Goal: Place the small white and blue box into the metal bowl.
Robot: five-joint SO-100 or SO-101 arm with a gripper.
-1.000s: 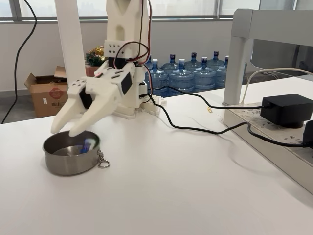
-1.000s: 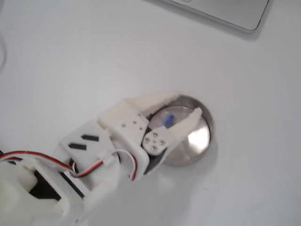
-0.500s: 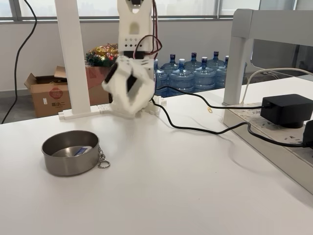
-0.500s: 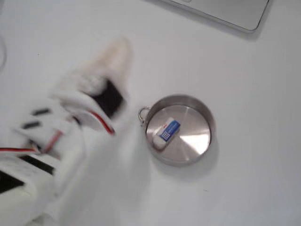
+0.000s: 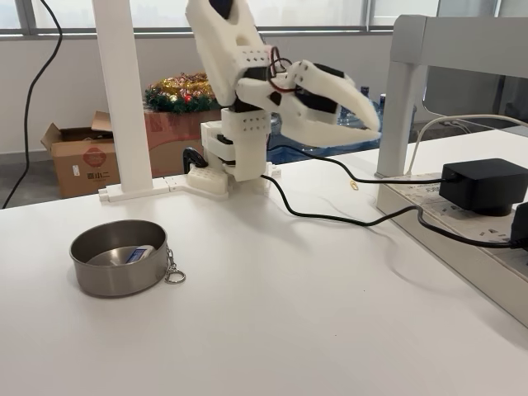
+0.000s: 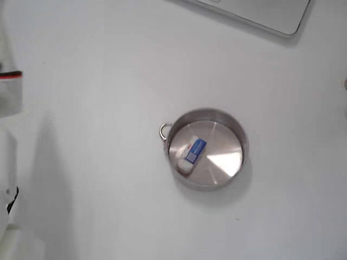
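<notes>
One box lies in the bowl | my hand raised far right, empty, fingers closed

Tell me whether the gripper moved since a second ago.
Yes. The gripper left the metal bowl, swinging up and right, above the black cable.

A smooth white tabletop fronts a white wall under daylit windows; blue water jugs and an open brown cardboard box sit on the floor.
</notes>
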